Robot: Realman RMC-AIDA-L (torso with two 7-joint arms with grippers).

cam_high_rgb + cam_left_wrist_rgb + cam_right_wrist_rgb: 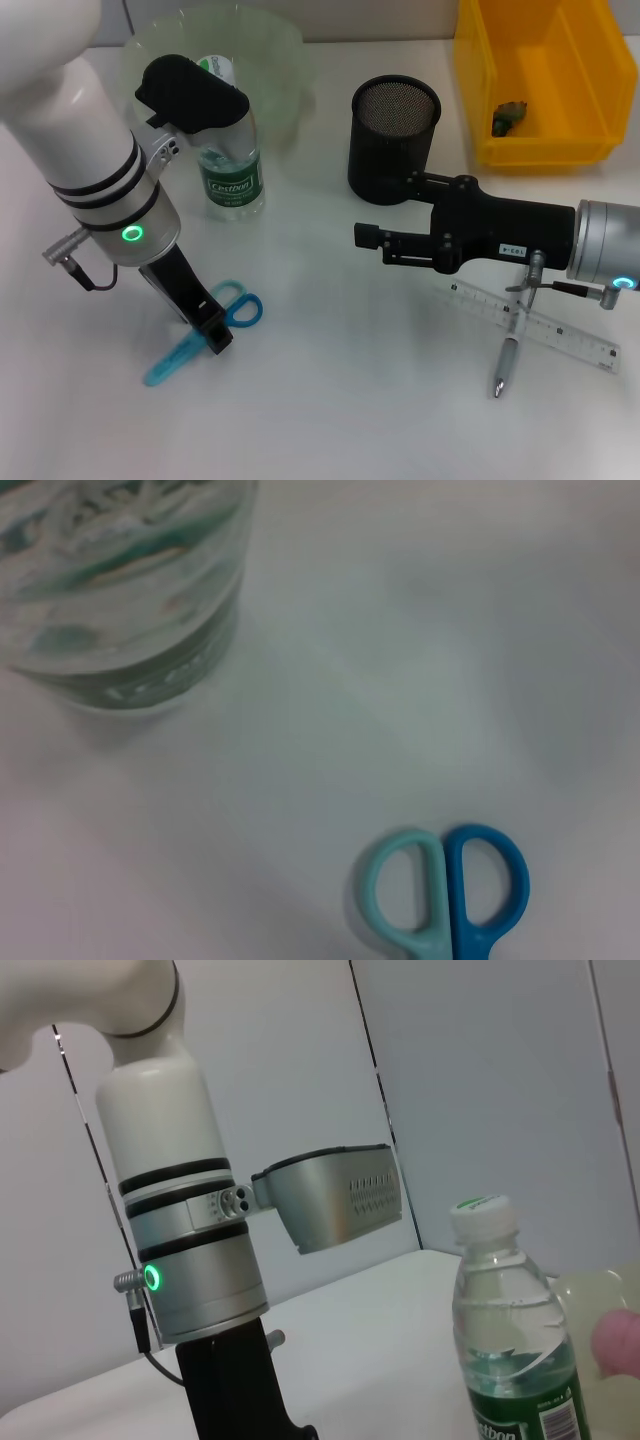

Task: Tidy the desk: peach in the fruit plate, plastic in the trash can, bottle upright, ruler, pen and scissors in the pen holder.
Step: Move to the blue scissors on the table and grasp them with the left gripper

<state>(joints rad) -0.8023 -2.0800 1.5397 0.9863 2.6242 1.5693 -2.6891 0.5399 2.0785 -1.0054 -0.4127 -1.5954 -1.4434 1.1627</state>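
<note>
The left gripper [215, 338] stood pointed down at the white desk [340, 400], its tip on the blue scissors [205, 320] just below the handle loops; whether its fingers were apart or clamped on the scissors could not be told. In the left wrist view the two handle loops, one pale teal and one blue, lay flat on the desk, apart from the base of the water bottle [120, 590]. The bottle stood upright with its cap on, in front of the pale green fruit plate [270, 60] and well left of the black mesh pen holder [393, 140]. The right gripper [362, 236] hung level above the desk, just in front of the pen holder, holding nothing; its fingers were apart. Beneath the right arm the clear ruler [560, 330] lay on the desk with the pen [508, 355] crossed over it. A crumpled scrap [510, 116] sat inside the yellow bin [480, 90] at the far right.
</note>
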